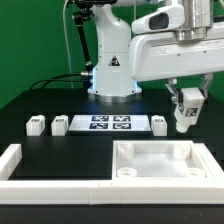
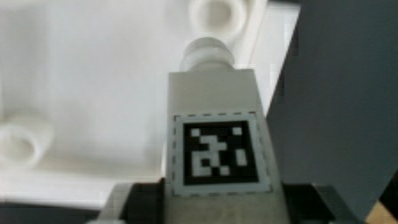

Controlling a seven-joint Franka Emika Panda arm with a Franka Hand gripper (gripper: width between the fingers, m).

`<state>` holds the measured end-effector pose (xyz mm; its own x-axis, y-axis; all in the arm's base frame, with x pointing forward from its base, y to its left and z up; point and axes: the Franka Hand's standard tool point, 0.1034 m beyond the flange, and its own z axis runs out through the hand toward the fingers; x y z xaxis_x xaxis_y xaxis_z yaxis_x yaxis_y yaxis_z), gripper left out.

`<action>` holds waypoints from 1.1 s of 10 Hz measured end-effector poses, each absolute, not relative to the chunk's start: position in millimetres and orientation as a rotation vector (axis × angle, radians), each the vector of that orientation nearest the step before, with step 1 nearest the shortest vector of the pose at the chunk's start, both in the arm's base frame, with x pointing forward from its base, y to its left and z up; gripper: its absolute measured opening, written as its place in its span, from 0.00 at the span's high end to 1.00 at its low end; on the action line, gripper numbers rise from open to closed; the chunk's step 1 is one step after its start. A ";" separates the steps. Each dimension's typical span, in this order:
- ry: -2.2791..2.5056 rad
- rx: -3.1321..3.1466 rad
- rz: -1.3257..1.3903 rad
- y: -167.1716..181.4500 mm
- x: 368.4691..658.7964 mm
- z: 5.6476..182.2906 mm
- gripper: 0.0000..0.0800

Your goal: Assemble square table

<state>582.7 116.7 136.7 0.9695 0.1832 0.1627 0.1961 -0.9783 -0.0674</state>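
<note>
Starting at the exterior view's left, a long white border rail [image 1: 14,162] is seen lying along the near edge of the black table [image 1: 50,100], with a short arm turned toward the back. Just beyond it, a first loose leg [image 1: 37,125] and a second loose leg [image 1: 60,124] are set side by side, near each other but apart. Next in the same row comes the marker board [image 1: 105,124], lying flat with its tags facing up. Behind it, the arm's base [image 1: 110,65] is mounted at the back of the table. Just beside the board's right end, a third loose leg [image 1: 160,125] is placed.

Nearer the camera, the square slab [image 1: 160,165] is found lying flat at the exterior view's lower right, its raised notched corners facing up. The far right corner of the slab is overhung by the gripper [image 1: 184,113], which points straight down.

A held leg [image 1: 183,120] is clamped between the partly closed fingers [image 2: 139,205], one finger pressed on each side of the block. In the wrist view, the held leg [image 2: 214,120] is shown with its tag facing the camera and its round peg end pointing away from the gripper [image 2: 217,198], with the slab [image 2: 89,90] spread white beneath it. The peg does not touch the slab.
</note>
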 end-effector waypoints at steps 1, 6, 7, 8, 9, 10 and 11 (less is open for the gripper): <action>-0.275 -3.013 -0.392 117.2 607.2 141.1 0.64; -0.244 -2.878 -0.932 114.9 607.8 138.8 0.64; -0.248 -2.892 -0.890 115.1 605.3 133.8 0.64; -0.262 -2.894 -0.892 114.1 606.8 132.7 0.64; -0.273 -2.901 -0.881 111.8 609.7 124.9 0.64; -0.272 -2.904 -0.872 112.1 619.0 120.8 0.64; -0.266 -2.900 -0.877 112.9 628.2 119.2 0.64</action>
